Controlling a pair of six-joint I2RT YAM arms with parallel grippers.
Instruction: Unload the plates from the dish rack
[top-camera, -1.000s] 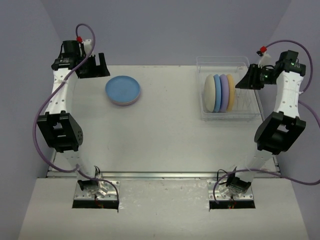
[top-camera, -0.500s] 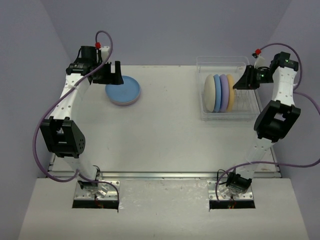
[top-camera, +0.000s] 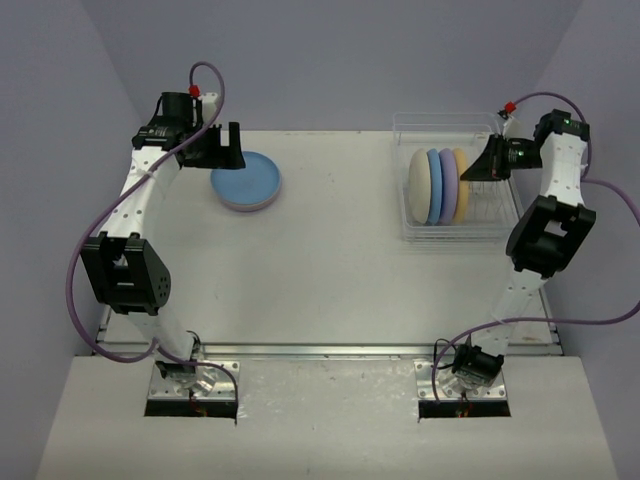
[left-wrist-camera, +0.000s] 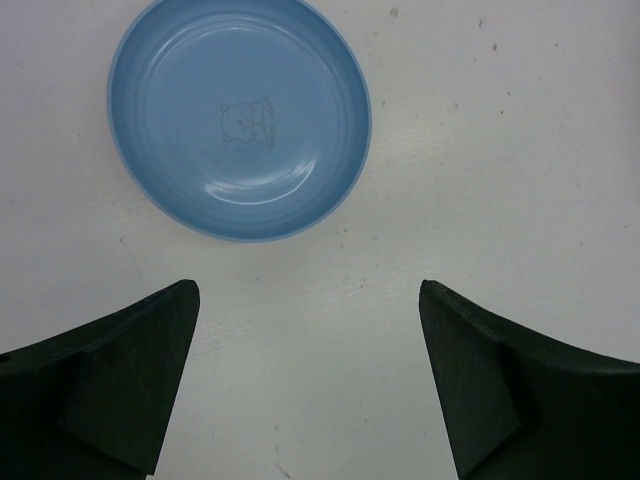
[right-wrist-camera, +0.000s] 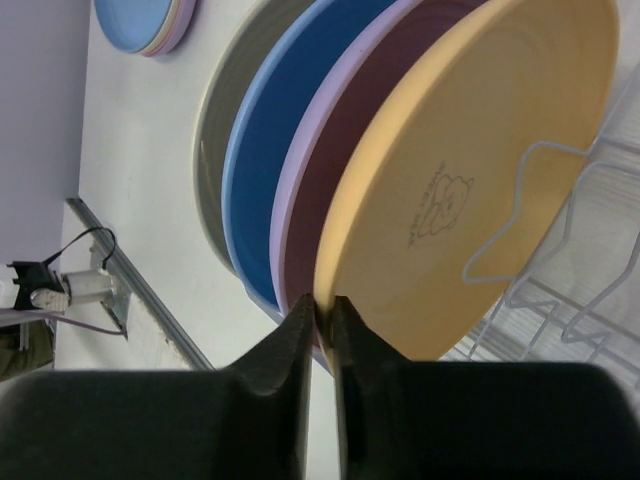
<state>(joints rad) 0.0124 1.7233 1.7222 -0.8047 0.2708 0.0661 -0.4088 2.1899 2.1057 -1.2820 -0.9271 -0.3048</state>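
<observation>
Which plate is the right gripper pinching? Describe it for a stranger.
Look to the clear dish rack on the far right. Of the four plates standing on edge inside, it is the yellow plate, last on the right, next to the lavender plate.

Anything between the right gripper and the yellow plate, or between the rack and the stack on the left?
Nothing at the grasp: the right gripper is shut on the yellow plate's rim. Nothing lies between the dish rack and the blue plate stack, though the open left gripper hangs beside it.
</observation>
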